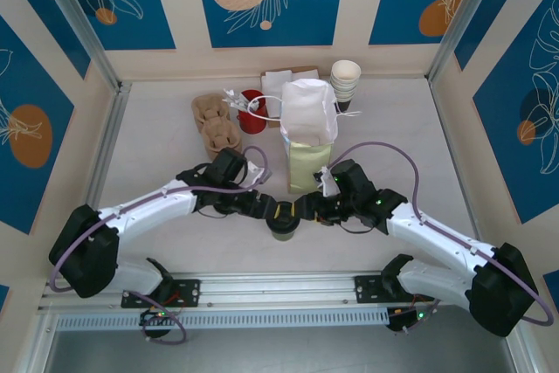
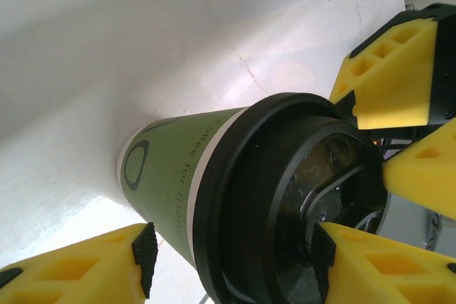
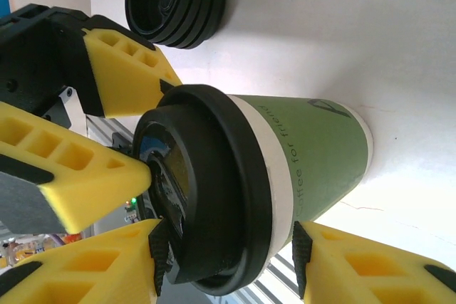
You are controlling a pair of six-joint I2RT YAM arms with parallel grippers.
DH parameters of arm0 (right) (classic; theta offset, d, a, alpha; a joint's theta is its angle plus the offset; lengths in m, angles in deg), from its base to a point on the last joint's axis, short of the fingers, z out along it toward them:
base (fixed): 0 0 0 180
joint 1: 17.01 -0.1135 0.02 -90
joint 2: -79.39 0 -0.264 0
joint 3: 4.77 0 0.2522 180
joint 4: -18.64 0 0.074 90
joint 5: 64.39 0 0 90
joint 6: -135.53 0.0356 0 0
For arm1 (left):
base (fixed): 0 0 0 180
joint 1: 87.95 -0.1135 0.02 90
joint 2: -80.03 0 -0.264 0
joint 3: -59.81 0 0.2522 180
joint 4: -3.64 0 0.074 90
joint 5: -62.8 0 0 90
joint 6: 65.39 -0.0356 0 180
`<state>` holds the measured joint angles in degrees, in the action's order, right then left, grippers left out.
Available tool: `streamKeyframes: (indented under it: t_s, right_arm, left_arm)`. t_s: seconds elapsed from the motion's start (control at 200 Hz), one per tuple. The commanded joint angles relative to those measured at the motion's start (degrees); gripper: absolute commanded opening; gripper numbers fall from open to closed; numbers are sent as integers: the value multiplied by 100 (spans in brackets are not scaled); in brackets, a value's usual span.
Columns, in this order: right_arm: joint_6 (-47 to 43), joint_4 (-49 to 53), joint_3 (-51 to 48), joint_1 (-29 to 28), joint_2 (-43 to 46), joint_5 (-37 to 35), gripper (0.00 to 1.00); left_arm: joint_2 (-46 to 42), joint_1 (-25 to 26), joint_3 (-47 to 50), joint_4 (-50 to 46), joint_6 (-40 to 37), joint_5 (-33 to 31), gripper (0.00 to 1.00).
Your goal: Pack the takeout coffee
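The takeout coffee (image 1: 283,220), a green paper cup with a black lid, stands upright on the white table between my two grippers. My left gripper (image 1: 265,209) reaches in from the left. In the left wrist view it (image 2: 231,258) straddles the coffee (image 2: 178,176): one pad rests on the lid top, the other stands just off the green side. My right gripper (image 1: 307,209) comes from the right. In the right wrist view it (image 3: 229,261) is part open across the lid's rim, one pad at the lid's top edge and the other by the side under the lid.
A yellow-green paper bag (image 1: 310,163) with white paper at its mouth stands just behind the coffee. Stacked cream cups (image 1: 345,80), brown cup carriers (image 1: 216,124) and a red item (image 1: 251,113) sit at the back. A stack of black lids (image 3: 174,1) lies nearby.
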<state>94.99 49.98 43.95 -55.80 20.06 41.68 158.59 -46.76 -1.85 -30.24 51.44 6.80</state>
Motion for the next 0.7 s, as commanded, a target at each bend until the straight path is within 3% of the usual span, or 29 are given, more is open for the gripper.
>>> streamKeyframes:
  t_s: [0.0, 0.38, 0.695]
  right_arm:
    - [-142, 157, 217, -50, -32, -67, 51]
    - [-225, 278, 231, -67, -80, -182, 51]
    - [-283, 385, 231, -103, -90, -358, 48]
  left_arm:
    - [74, 104, 44, 12, -99, 50, 59]
    - [128, 144, -92, 46, -92, 73, 59]
    - [-52, 141, -181, -50, -89, -19, 66]
